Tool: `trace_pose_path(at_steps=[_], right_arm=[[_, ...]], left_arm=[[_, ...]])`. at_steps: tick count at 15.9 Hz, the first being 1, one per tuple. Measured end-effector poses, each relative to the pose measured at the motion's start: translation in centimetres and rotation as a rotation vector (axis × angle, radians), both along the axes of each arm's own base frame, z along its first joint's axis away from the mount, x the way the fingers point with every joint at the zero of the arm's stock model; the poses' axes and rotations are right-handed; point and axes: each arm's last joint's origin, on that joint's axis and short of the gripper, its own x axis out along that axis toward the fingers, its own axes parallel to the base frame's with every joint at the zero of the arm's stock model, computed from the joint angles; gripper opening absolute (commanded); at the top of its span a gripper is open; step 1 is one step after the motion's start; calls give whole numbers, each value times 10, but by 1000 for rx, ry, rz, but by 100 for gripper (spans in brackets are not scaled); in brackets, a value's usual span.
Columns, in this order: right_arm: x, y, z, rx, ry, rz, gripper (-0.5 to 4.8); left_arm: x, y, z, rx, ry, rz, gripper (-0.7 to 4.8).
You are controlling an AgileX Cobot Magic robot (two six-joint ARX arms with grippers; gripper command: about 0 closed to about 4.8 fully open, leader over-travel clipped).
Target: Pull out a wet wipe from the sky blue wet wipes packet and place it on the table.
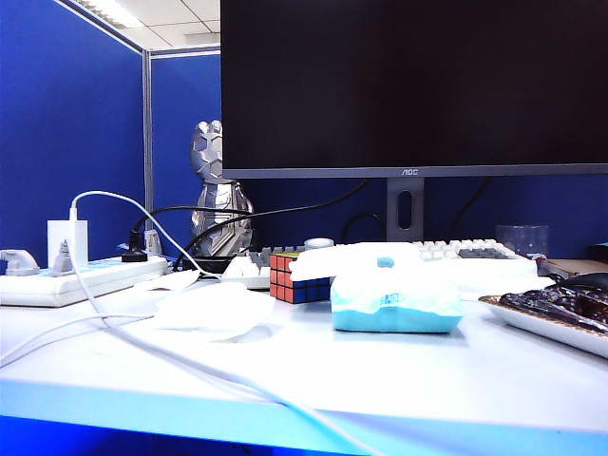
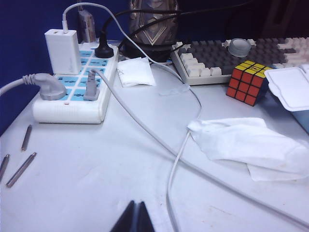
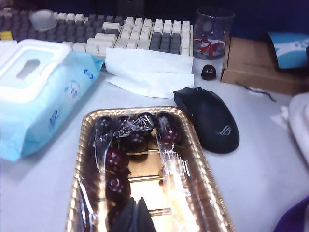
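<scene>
The sky blue wet wipes packet (image 1: 394, 306) (image 3: 46, 99) lies on the table (image 1: 399, 380) with its white lid (image 2: 291, 88) on top. A limp, wrinkled white wet wipe (image 1: 214, 309) (image 2: 248, 145) lies flat on the table beside the packet, on the Rubik's cube's side. My left gripper (image 2: 136, 207) is shut and empty, low over bare table, well short of the wipe. My right gripper (image 3: 136, 204) is nearly shut, above a gold tray, with the packet off to one side. Neither gripper shows in the exterior view.
A Rubik's cube (image 1: 296, 277) (image 2: 248, 83) stands next to the packet. A gold tray of dark fruit (image 3: 145, 164) (image 1: 556, 312), a black mouse (image 3: 210, 120), a keyboard (image 3: 145, 34), a power strip (image 2: 72, 92), loose cables (image 2: 178, 159), a paper scrap (image 2: 135, 71) and a monitor (image 1: 408, 85) surround it.
</scene>
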Motion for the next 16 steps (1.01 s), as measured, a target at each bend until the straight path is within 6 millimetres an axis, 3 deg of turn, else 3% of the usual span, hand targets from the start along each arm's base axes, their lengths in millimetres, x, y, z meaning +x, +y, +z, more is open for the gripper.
trace_pose_path(at_steps=[3, 16], right_arm=[[0, 0, 0, 66, 4, -14, 4], [0, 0, 0, 69, 4, -15, 4]], left_arm=[[0, 0, 0, 0, 0, 0, -2], [0, 0, 0, 0, 0, 0, -2]])
